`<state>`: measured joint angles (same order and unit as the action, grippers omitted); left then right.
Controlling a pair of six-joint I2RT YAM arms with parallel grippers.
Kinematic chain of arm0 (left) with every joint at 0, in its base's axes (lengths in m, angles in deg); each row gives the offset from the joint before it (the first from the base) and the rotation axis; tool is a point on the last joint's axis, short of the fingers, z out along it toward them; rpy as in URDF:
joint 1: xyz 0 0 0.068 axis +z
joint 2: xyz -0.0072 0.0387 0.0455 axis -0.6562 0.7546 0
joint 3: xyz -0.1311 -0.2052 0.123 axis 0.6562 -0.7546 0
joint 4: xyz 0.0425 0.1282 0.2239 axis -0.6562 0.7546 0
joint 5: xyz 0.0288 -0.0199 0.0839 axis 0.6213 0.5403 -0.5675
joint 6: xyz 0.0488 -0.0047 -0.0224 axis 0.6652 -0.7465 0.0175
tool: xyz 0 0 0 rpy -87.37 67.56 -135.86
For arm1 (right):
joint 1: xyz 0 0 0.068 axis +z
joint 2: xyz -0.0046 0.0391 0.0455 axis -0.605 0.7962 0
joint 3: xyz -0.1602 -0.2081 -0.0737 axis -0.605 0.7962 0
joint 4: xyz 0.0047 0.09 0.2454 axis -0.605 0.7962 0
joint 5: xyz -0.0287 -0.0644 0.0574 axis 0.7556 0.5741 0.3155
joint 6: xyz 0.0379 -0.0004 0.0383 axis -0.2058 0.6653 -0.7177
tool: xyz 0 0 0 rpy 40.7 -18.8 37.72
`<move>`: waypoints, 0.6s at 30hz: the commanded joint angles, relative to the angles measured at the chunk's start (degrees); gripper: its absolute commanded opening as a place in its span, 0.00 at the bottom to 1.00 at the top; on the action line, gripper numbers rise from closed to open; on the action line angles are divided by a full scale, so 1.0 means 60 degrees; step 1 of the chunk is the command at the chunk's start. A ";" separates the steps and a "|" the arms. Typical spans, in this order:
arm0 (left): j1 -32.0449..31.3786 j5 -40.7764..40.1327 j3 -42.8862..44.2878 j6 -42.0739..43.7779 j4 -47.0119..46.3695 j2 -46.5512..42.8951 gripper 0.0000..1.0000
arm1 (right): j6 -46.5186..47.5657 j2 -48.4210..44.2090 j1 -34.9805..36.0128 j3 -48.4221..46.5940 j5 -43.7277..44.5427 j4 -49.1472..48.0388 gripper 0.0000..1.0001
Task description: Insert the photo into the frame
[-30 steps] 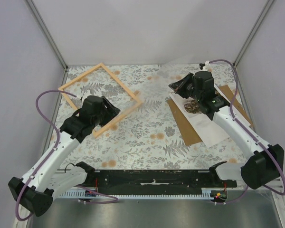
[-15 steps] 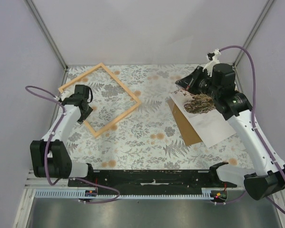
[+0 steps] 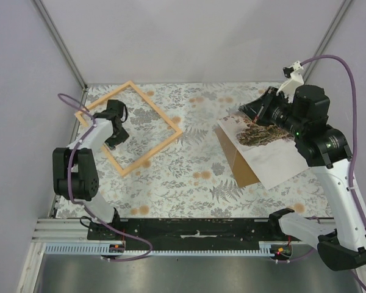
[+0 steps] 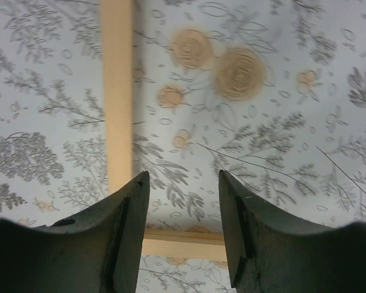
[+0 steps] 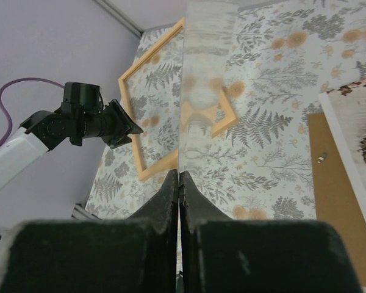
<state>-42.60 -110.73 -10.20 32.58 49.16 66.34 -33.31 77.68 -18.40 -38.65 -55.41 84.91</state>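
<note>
My left hand (image 4: 183,183) points down at the worktop, jaws parted, elbow folded. My right hand (image 5: 179,183) sits high, jaws pressed together.

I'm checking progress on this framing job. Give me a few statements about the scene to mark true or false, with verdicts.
1. The photo is already inside the frame. False: it lies on the brown board at the right.
2. The right claw is shut on a thin clear sheet. True.
3. The left claw grips the frame. False: its jaws are open above a frame corner, holding nothing.
4. The frame lies on the left side of the table. True.
</note>
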 commanded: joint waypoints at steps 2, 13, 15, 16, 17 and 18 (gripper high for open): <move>-0.1404 0.0480 0.1489 0.1054 -0.0543 0.0837 0.55 | 0.0894 -0.0182 -0.0062 -0.0703 0.1310 0.0739 0.00; -0.3206 -0.0734 0.5530 -0.2256 0.0099 0.4146 0.56 | 0.1085 -0.0621 -0.0062 -0.0557 0.2057 0.1705 0.00; -0.3427 -0.1013 0.6614 -0.2578 0.0554 0.4966 0.56 | 0.1114 -0.0694 -0.0077 -0.0571 0.2175 0.1881 0.00; -0.3514 -0.1101 0.7257 -0.2783 0.0788 0.5463 0.57 | 0.1129 -0.0738 -0.0062 -0.0601 0.2233 0.1969 0.00; -0.3559 -0.1174 0.7510 -0.2901 0.0950 0.5642 0.57 | 0.1144 -0.0753 -0.0062 -0.0644 0.2277 0.2057 0.00; -0.3603 -0.1276 0.7991 -0.3018 0.1140 0.6021 0.57 | 0.1158 -0.0797 -0.0062 -0.0688 0.2307 0.2131 0.00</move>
<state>-62.73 -113.14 29.01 21.73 50.73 96.86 -27.98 74.51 -18.66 -40.69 -43.71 97.22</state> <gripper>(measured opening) 0.565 0.007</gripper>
